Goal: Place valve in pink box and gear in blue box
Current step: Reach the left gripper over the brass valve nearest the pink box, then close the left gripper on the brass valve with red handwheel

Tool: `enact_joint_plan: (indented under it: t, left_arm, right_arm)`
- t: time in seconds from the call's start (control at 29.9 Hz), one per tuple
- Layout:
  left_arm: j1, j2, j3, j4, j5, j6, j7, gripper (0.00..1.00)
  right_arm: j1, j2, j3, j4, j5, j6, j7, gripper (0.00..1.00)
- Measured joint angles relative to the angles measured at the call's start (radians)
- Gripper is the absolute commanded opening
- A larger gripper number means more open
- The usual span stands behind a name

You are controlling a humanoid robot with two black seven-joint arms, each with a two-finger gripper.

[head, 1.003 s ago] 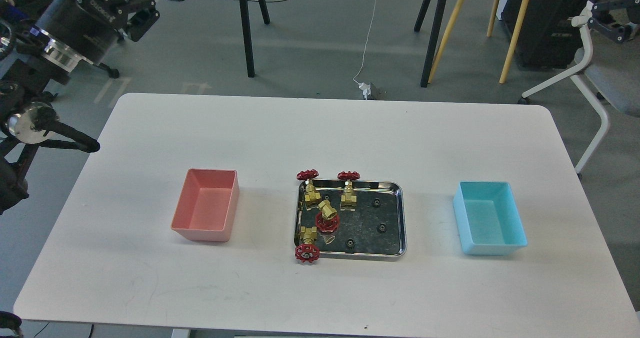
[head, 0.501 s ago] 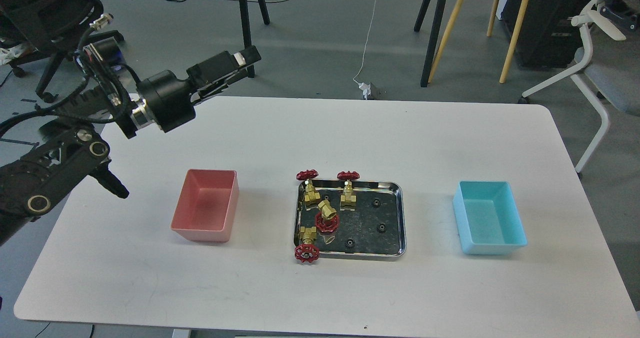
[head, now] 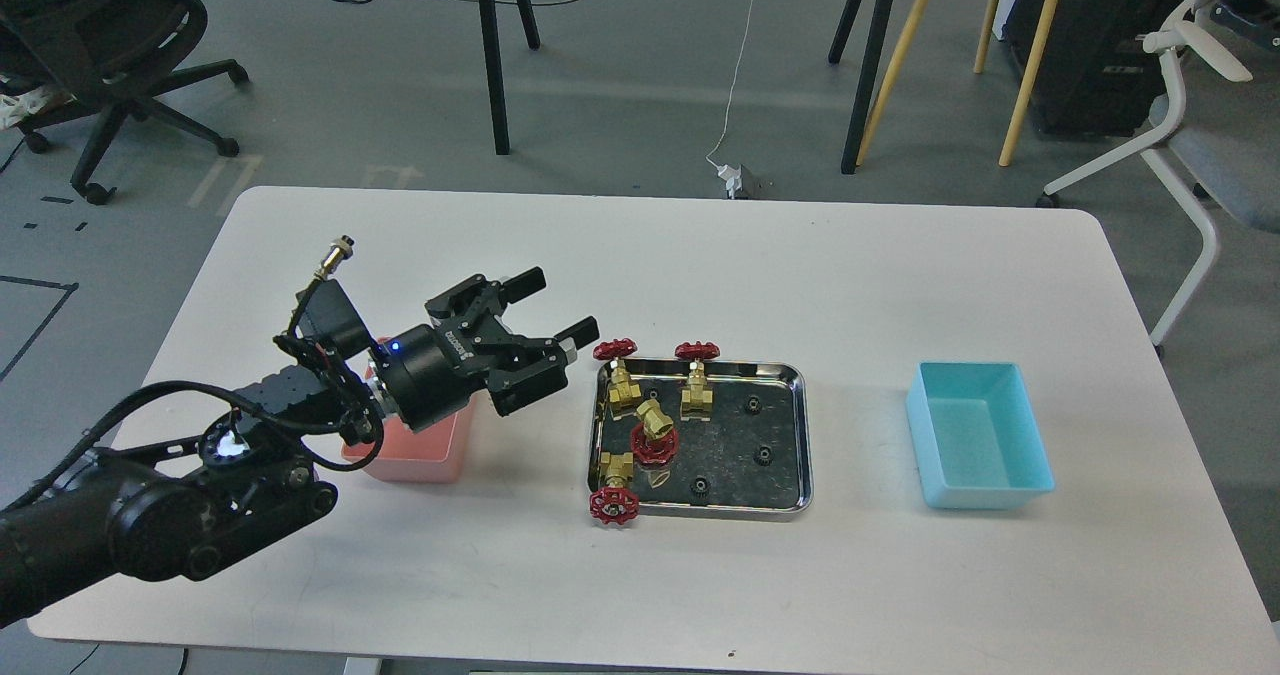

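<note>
Several brass valves with red handwheels sit at the left of a steel tray (head: 790,435): one at the back left (head: 618,363), one beside it (head: 697,375), one in the middle (head: 654,433), one at the front left corner (head: 613,490). Several tiny black gears lie in the tray, such as one (head: 753,405) and another (head: 700,486). The pink box (head: 432,455) is left of the tray, mostly covered by my left arm. The blue box (head: 978,435) stands empty at the right. My left gripper (head: 555,310) is open and empty, just left of the tray's back-left valve. My right gripper is partly in view at the top right edge.
The white table (head: 640,255) holds only the tray and two boxes. Beyond its far edge stand tripod legs (head: 490,55), wooden poles, an office chair at the left (head: 100,45) and a white chair at the right (head: 1190,155).
My left arm has swung down from the upper left, across the table's left side, and now hangs over the pink box with its open gripper near the tray. Valves, gears and boxes have not moved.
</note>
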State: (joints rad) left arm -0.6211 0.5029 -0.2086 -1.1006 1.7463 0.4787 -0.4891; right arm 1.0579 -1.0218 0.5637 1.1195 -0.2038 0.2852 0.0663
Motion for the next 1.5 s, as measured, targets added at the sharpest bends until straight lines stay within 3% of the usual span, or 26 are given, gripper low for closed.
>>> enact_joint_plan:
  t: [0.43, 0.84, 1.07, 1.5]
  left_arm:
    - [0.029, -0.221, 0.008, 0.31, 0.182, 0.01, 0.0, 1.0]
    - [0.033, -0.34, 0.033, 0.385, 0.214, 0.01, 0.0, 1.0]
    - [0.024, -0.417, 0.047, 0.489, 0.214, 0.01, 0.0, 0.98]
    - [0.013, -0.462, 0.079, 0.566, 0.213, 0.01, 0.0, 0.79]
  right_arm:
    - [0.008, 0.004, -0.025, -0.002, -0.068, 0.009, -0.003, 0.99]
    - [0.006, 0.026, -0.056, -0.016, -0.076, 0.009, -0.003, 0.99]
    - [0.005, 0.046, -0.056, -0.035, -0.092, 0.009, -0.002, 0.99]
    - [0.007, 0.059, -0.056, -0.048, -0.095, 0.011, -0.002, 0.99]
